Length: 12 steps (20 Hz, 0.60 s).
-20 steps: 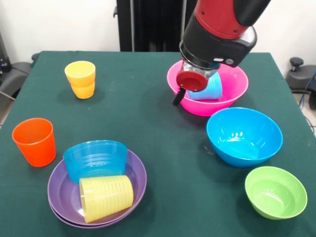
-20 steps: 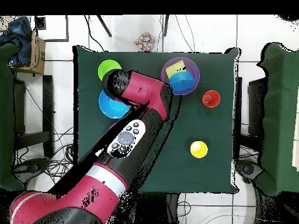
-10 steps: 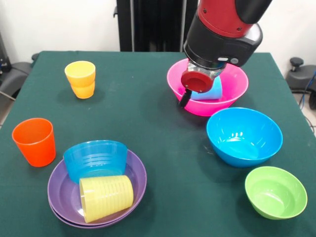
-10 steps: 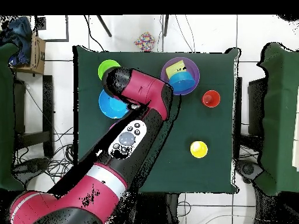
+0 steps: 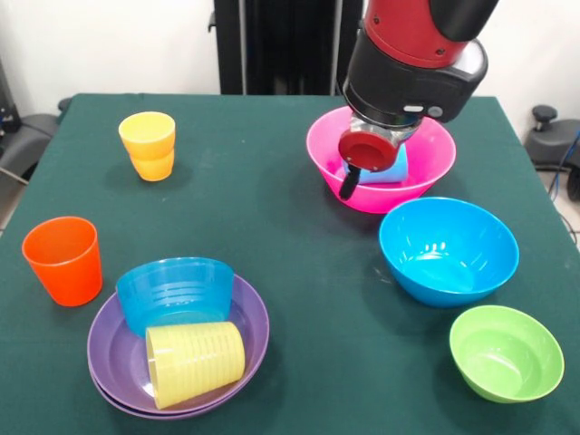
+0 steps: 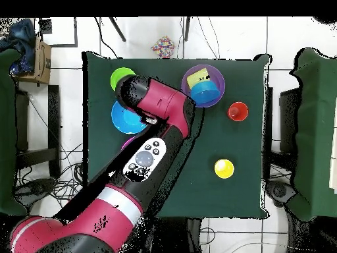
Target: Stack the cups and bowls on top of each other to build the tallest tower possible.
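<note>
The end effector (image 5: 353,177) hangs over the big pink bowl (image 5: 426,181) at the upper right of the frame. A light blue cup (image 5: 391,166) lies on its side in that bowl, so it may be the thing to pick up. I cannot tell if the end effector is holding anything. At the lower left, a small blue bowl (image 5: 174,292) and a ribbed yellow cup (image 5: 195,362) rest in the purple bowls (image 5: 113,349) on the green bench (image 5: 272,227).

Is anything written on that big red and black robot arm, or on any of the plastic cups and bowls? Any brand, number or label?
None can be read.
The red and black robot arm bears round buttons, their markings too small to read.
The cups and bowls are plain.
</note>
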### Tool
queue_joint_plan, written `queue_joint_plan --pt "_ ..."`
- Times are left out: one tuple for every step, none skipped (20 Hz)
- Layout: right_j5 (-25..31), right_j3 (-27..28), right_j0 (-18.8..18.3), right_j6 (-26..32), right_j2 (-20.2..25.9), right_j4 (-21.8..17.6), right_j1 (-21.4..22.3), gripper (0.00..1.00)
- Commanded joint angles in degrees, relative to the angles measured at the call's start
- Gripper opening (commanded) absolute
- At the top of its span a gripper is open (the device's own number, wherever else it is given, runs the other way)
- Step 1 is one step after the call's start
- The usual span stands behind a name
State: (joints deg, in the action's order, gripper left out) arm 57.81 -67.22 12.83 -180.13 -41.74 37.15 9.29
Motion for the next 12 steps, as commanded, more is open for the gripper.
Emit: queue_joint_plan --pt "1.8 -3.6 1.8 -16.7 7.5 2.0 -4.4 1.0" --pt "1.5 -3.8 1.9 -16.7 7.6 2.4 -4.4 1.0" --pt "1.3 -3.9 2.2 -16.8 7.5 2.6 -4.8 1.0" --pt "1.2 -4.1 2.3 -16.8 7.5 2.8 -4.9 1.0" --pt "1.4 -4.4 2.4 -16.6 7.2 2.7 -4.9 1.0" --pt "1.3 -4.7 2.5 -16.4 7.3 2.8 -4.9 1.0" --pt "1.4 -4.8 2.7 -16.1 7.1 2.6 -5.1 1.0" --pt "2.7 -4.4 3.0 -16.0 6.3 1.6 -5.5 1.0" --pt "3.5 -4.3 3.1 -15.7 5.9 1.1 -5.8 1.0" --pt "4.0 -4.2 3.3 -15.7 5.5 0.7 -6.1 1.0" --pt "4.9 -4.0 3.4 -15.5 5.2 0.4 -6.2 1.0" --pt "5.7 -3.8 3.5 -15.4 5.0 0.1 -6.4 1.0"
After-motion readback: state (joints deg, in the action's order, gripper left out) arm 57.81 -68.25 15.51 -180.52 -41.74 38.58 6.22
